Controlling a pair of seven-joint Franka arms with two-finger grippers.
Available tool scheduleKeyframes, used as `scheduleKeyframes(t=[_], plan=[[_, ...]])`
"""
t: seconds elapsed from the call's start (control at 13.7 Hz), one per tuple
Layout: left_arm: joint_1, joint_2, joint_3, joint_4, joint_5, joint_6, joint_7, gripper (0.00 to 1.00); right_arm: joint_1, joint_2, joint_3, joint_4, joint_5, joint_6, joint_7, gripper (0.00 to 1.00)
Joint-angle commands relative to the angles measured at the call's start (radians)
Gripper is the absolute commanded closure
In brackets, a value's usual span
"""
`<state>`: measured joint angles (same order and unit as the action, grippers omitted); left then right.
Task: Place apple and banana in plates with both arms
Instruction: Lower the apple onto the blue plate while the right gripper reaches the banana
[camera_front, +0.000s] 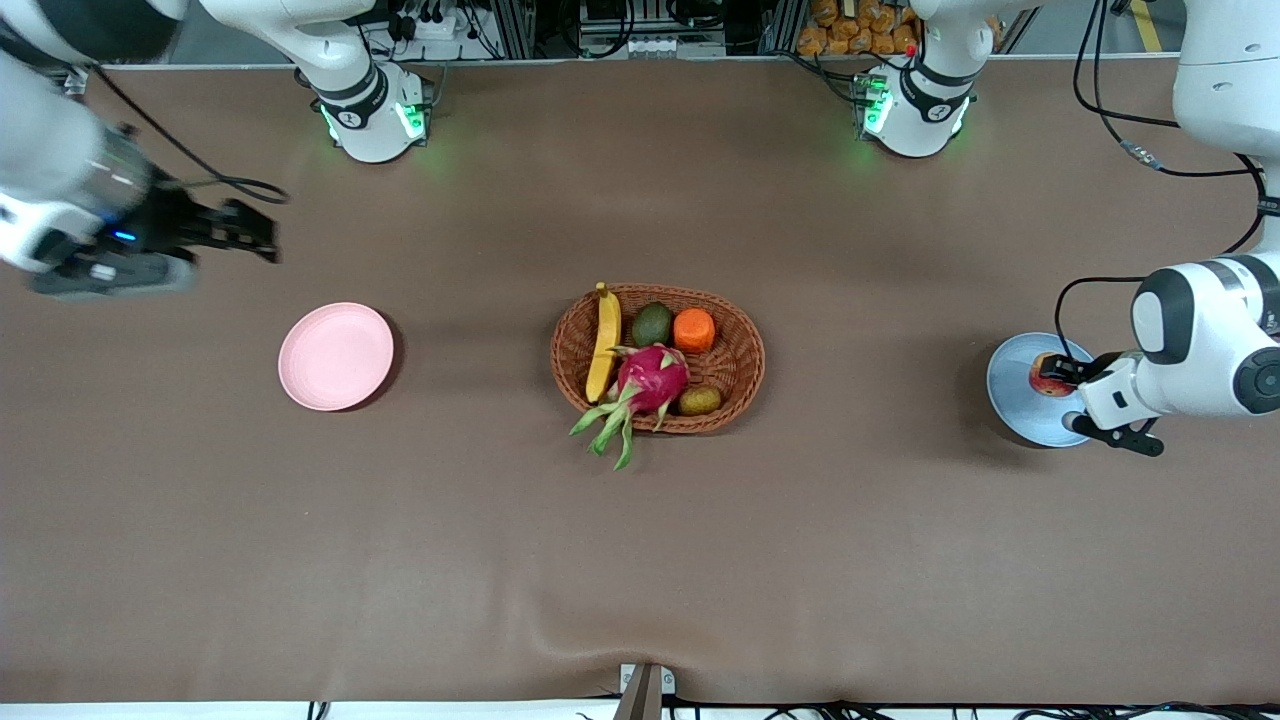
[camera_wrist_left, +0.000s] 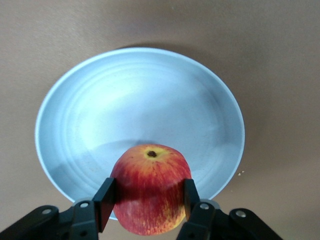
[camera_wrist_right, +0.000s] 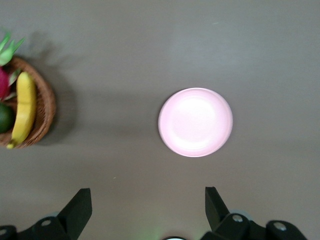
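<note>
Two plates: one pink plate (camera_front: 335, 357), one blue plate (camera_front: 1010, 385). One apple (camera_front: 1043, 375). One basket (camera_front: 737, 352) holding one banana (camera_front: 604, 343), one dragon fruit (camera_front: 650, 378), one orange fruit (camera_front: 694, 331), one avocado (camera_front: 651, 324), one kiwi (camera_front: 699, 401). Two arms.

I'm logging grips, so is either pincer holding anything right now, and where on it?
The left pincer holds the apple by its sides, over the blue plate. The right pincer is open, holding nothing.

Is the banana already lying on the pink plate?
No, the banana lies in the wicker basket beside the dragon fruit, and the pink plate holds nothing.
</note>
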<state>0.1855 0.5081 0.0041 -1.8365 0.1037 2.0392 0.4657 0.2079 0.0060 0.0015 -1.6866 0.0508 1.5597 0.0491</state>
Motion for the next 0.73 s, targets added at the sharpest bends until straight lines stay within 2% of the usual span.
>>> scheduleKeyframes(t=[0.0,0.07,0.15,0.22,0.51,0.66], plan=[[0.02,0.001,-0.009,-0.018,0.011,0.035,0.002,0.73,0.155,0.084,-0.006,0.019,0.014,0.06,0.067,0.0],[0.02,0.001,-0.01,-0.017,0.013,0.035,0.002,0.5,0.222,0.121,-0.006,0.019,0.014,0.092,0.13,0.0],[0.012,0.0,-0.01,-0.012,0.011,0.035,0.004,0.18,0.29,0.156,-0.006,0.019,0.014,0.133,0.212,0.0],[0.006,0.001,-0.01,-0.01,0.011,0.035,0.002,0.0,0.344,0.195,-0.006,0.019,0.012,0.173,0.286,0.0],[0.005,-0.042,-0.064,0.023,0.011,-0.025,-0.01,0.0,0.478,0.336,-0.005,0.019,0.015,0.341,0.362,0.0],[0.005,-0.045,-0.085,0.116,0.011,-0.114,-0.025,0.0,0.502,0.386,-0.006,0.019,0.049,0.399,0.397,0.0]])
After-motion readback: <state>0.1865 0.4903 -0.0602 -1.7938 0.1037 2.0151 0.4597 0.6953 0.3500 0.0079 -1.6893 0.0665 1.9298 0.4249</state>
